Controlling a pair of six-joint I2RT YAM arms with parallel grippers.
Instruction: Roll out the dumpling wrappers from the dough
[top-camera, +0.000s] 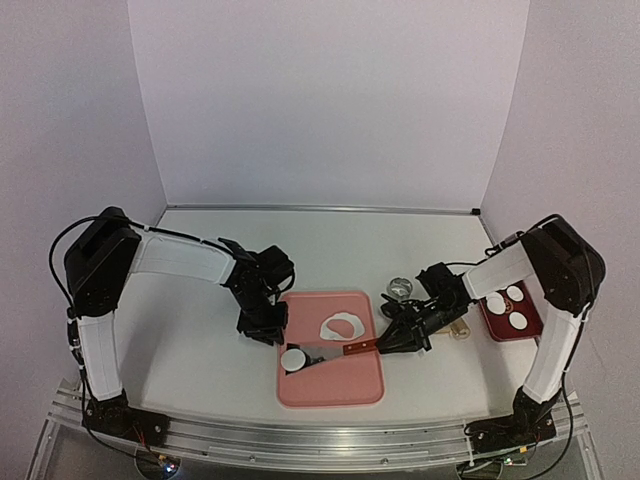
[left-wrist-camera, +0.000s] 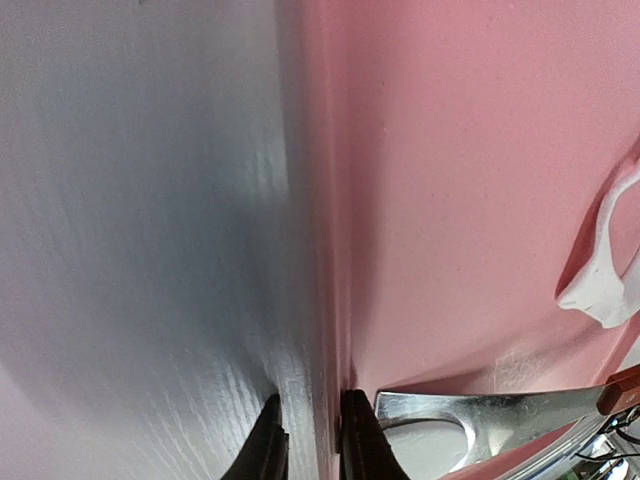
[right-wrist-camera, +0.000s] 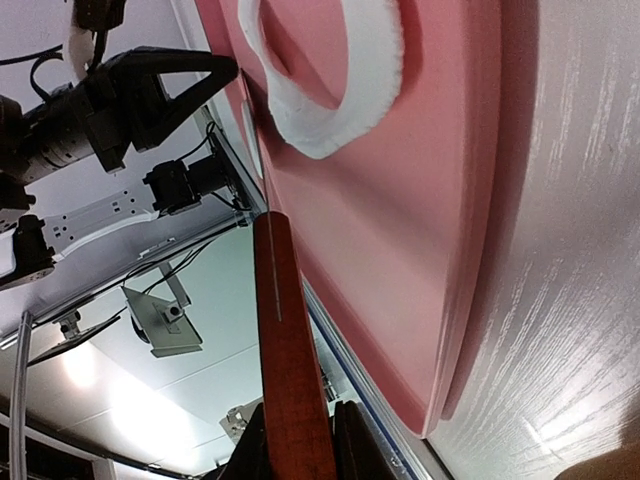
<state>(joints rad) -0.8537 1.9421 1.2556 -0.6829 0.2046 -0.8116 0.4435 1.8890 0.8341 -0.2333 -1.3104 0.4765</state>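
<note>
Four wrappers (top-camera: 495, 300) counted: three lying apart on one red tray (top-camera: 490, 322) at the right of the desk (top-camera: 200, 360), and a fourth wrapper (top-camera: 294, 359) sitting on the metal blade of one spatula (top-camera: 345, 350) at the near left part of one pink mat (top-camera: 335, 388). One piece of dough (top-camera: 342, 325), a ragged ring with a hole, flat on the mat's far half, just beyond the spatula. One metal ring cutter (top-camera: 401, 288) on the desk, beyond the mat's far right corner. Two arms. Right pincer (right-wrist-camera: 295, 445) clamped on the spatula's reddish handle. Left pincer (left-wrist-camera: 315, 445) low at the mat's left edge, fingers (left-wrist-camera: 268, 445) narrowly parted astride that edge; pinching it or not, impossible to tell.
</note>
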